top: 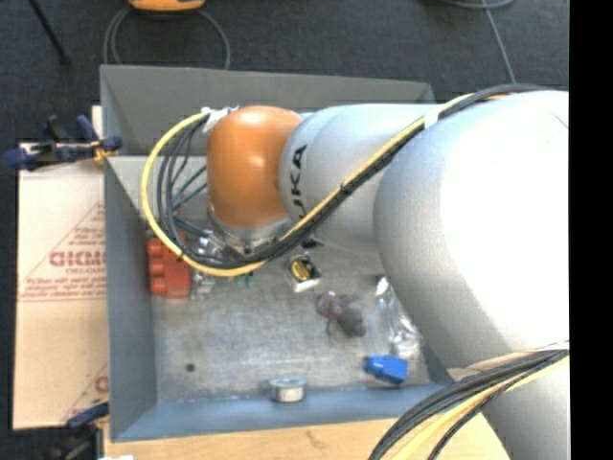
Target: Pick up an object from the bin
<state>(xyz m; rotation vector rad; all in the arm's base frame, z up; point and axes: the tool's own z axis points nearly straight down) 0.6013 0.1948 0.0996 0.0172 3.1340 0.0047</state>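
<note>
Several loose items lie in the bin (129, 338), nothing heaped. Landmark is the red block (168, 268), which sits against the bin wall on the view's left.

The gripper (209, 251) sits low, just right of the red block, tucked under the orange wrist cover (249, 166) and the cables (177, 195). Whether it is apart or together: cannot tell. Nothing is visibly held.

The likely candidate is the red block, only because it's the closest thing to the gripper. The wall behind it probably limits the approach to the open side.

A green bit (239, 278) pokes out right of the block, under the wrist. Further right are a small yellow-black piece (305, 272), a dark purplish lump (341, 314) and a clear crinkly wrapper (397, 322) beside the arm's big link. A blue piece (386, 368) and a grey round disc (285, 388) lie well right of and below the block, near the front wall.

These are spread over bare floor, so each looks reachable singly. The pick looks not yet made.
</note>
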